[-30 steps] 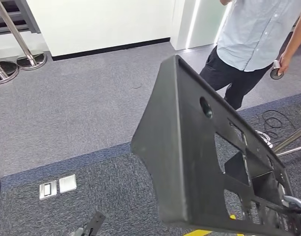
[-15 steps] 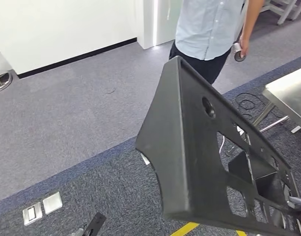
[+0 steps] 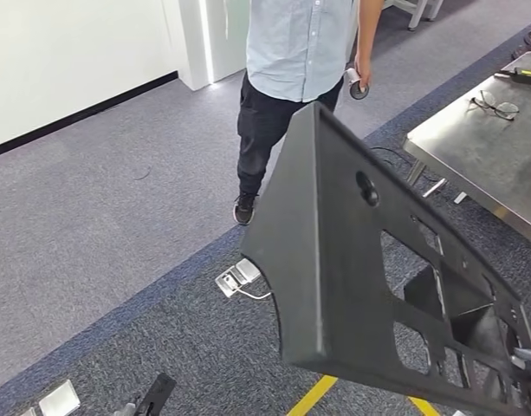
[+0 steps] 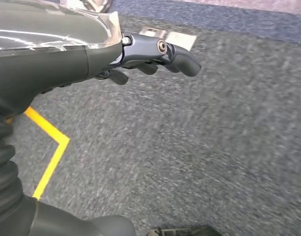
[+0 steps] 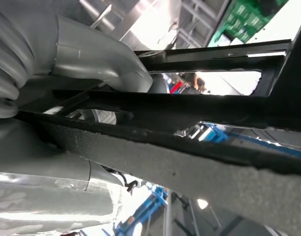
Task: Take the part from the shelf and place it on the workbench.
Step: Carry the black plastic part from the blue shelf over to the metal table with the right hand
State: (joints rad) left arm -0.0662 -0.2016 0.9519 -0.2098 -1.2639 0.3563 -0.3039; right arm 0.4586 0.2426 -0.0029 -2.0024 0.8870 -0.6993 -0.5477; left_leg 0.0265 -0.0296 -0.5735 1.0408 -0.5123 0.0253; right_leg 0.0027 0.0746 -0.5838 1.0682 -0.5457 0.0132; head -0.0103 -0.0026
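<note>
With our right hand (image 5: 104, 69) clamped on the part (image 3: 354, 260) and left hand (image 4: 156, 51) empty, we should clear the person (image 3: 295, 52) before reaching the surface (image 3: 484, 147) at far right.

You see a matt black part (image 3: 354, 260) over grey carpet (image 3: 106, 208) crossed by a dark blue band and yellow floor tape (image 3: 311, 396). The person (image 3: 295, 52) wears a pale blue shirt and black trousers. The workbench (image 3: 471, 147) is bare silver metal.

The floor is grey carpet (image 3: 119, 199) with a darker blue band and yellow tape lines (image 3: 311, 396). A white wall (image 3: 66, 52) stands far left. A person (image 3: 295, 61) stands far. Metal floor sockets (image 3: 237, 277) lie near.
</note>
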